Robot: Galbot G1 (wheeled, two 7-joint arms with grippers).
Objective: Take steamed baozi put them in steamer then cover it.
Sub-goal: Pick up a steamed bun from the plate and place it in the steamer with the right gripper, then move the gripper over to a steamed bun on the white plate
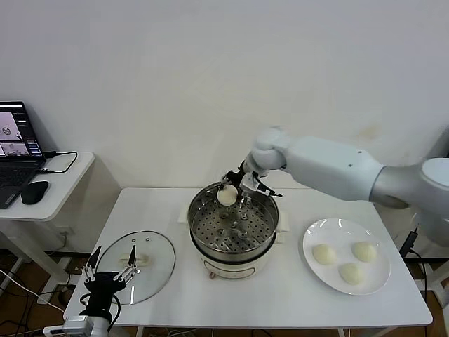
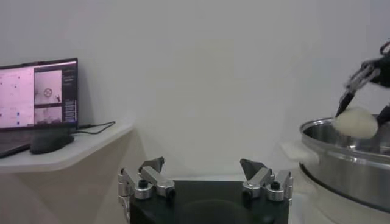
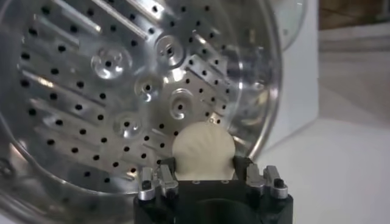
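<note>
My right gripper (image 1: 229, 191) is shut on one cream-white baozi (image 1: 226, 196) and holds it over the far rim of the steel steamer (image 1: 261, 242). In the right wrist view the baozi (image 3: 203, 150) sits between the fingers above the perforated tray (image 3: 122, 91), which holds no bun. Three more baozi (image 1: 323, 253) lie on the white plate (image 1: 316, 232) at the right. The glass cover (image 1: 153, 270) lies flat on the table left of the steamer. My left gripper (image 1: 110, 263) is open and empty at the table's front left, beside the cover.
A side table at the far left holds a laptop (image 1: 15, 151) and a mouse (image 1: 34, 192). The steamer's white base (image 1: 217, 267) stands mid-table. In the left wrist view the steamer's rim (image 2: 341, 152) shows off to one side.
</note>
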